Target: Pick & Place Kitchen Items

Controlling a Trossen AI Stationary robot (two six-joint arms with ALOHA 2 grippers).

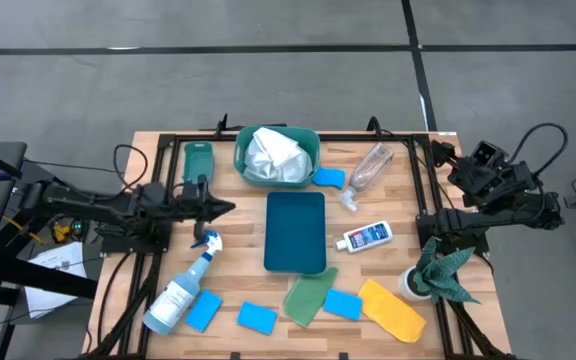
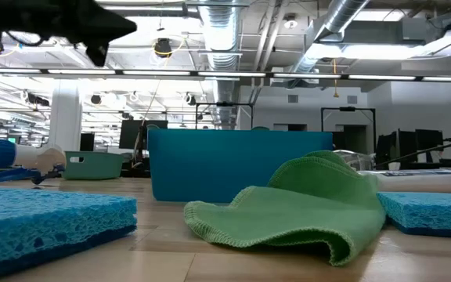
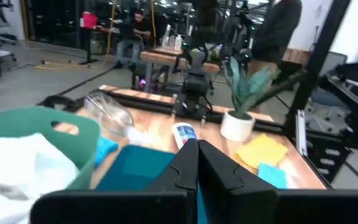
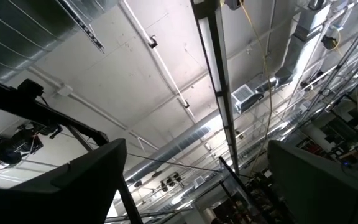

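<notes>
Several kitchen items lie scattered around the teal tray [image 1: 295,232] at the desk's [image 1: 148,160] middle, which reads as the sorting target. The green basket [image 1: 243,160] behind the tray already holds a white cloth [image 1: 273,152]. The left gripper [image 1: 223,208] hovers left of the tray, jaws clenched on nothing, likely between picks. The spray bottle [image 1: 180,293] lies on its side near the front left edge, beside blue sponges [image 1: 257,317]; green cloth [image 1: 308,297] and yellow cloth [image 1: 393,310] sit in front of the tray. The right gripper [image 4: 197,186] waits off the right edge, jaws released, pointing at the ceiling, leaving the right side free.
</notes>
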